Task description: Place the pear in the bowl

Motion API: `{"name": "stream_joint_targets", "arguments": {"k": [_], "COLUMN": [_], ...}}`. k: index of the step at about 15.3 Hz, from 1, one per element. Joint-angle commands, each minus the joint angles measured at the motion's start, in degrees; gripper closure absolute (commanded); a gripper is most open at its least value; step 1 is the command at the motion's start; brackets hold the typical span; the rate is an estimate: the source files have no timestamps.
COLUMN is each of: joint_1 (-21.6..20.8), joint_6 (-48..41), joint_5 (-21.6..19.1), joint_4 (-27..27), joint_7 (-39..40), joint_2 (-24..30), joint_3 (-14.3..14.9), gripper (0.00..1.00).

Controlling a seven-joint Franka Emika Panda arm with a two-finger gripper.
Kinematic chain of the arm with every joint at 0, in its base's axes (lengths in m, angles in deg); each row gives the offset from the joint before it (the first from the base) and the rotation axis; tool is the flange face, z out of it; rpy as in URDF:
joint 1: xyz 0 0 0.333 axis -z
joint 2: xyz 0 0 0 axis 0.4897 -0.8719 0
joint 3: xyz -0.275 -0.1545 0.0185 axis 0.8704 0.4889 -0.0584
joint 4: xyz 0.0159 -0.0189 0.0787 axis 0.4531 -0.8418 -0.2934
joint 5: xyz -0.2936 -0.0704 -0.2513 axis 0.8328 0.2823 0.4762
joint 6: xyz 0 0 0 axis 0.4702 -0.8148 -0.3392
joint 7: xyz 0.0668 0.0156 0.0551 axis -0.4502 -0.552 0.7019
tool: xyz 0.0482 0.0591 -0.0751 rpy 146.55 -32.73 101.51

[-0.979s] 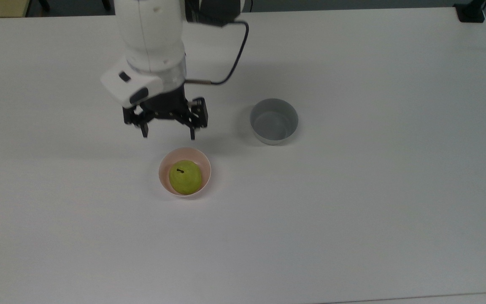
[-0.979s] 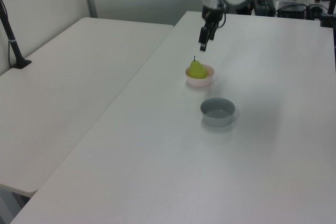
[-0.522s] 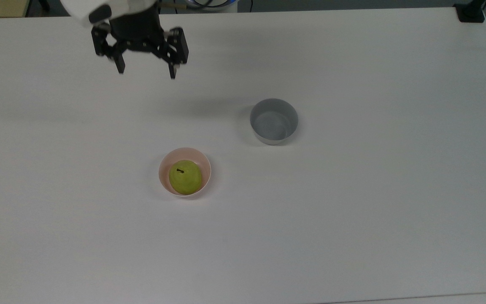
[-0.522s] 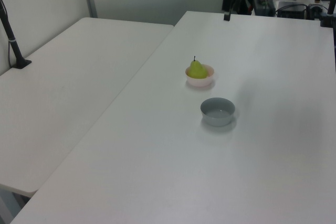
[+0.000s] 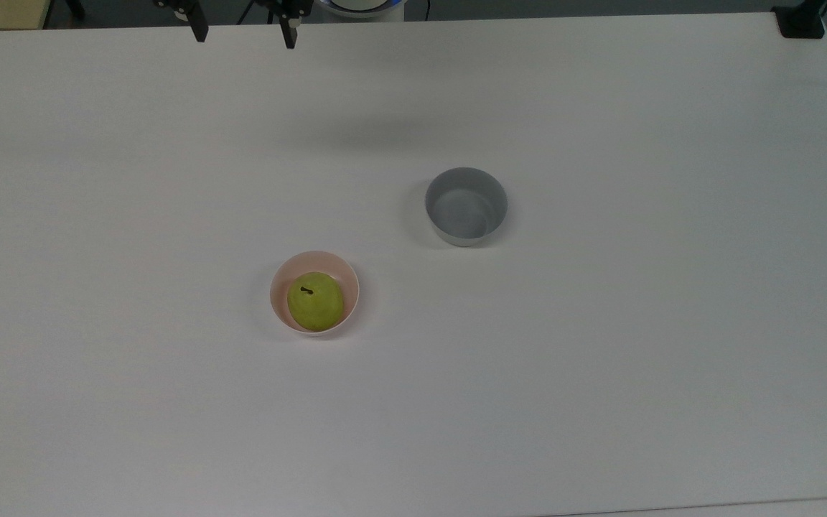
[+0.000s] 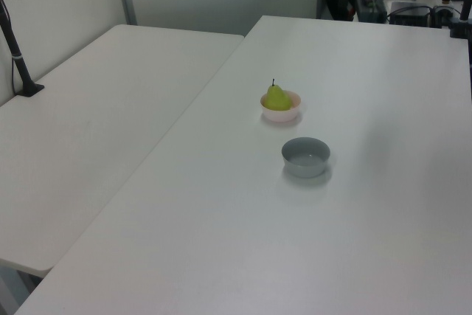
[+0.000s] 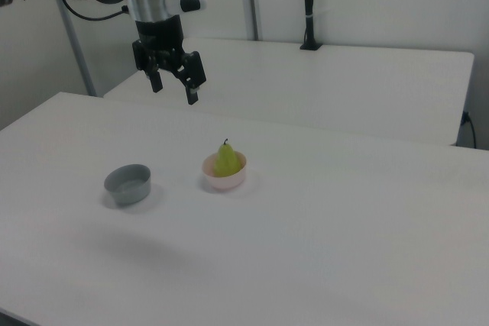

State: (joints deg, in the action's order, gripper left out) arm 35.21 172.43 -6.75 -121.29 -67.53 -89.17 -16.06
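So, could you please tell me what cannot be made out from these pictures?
- The pincer, top view: cut off by the upper edge, leaving two spread fingertips in frame.
- The pink bowl, top view: the pear covers most of its floor, so how the fruit rests there is hidden.
- The grey-blue bowl, right view: its near wall hides the inside.

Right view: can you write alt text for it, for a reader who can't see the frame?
A yellow-green pear sits stem-up in a pale pink bowl on a white table. An empty grey-blue bowl stands apart at the right view's left, and the robot's open gripper hangs high above the table, holding nothing.
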Motion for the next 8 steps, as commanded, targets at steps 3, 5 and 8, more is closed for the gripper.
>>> {"name": "stream_joint_targets", "arguments": {"k": [3,5,8], "joint_1": [1.14,1.14,1.14], "joint_6": [2.38,3.44,3.45], "joint_5": [-2.52,-2.69,-2.61], "joint_4": [-2.88,-2.88,-2.97], "joint_7": [6.64,7.17,7.70], "joint_2": [1.46,1.20,1.20], "joint_3": [-0.86,-0.68,-0.59], "gripper": [0.00,0.00,0.00]}}
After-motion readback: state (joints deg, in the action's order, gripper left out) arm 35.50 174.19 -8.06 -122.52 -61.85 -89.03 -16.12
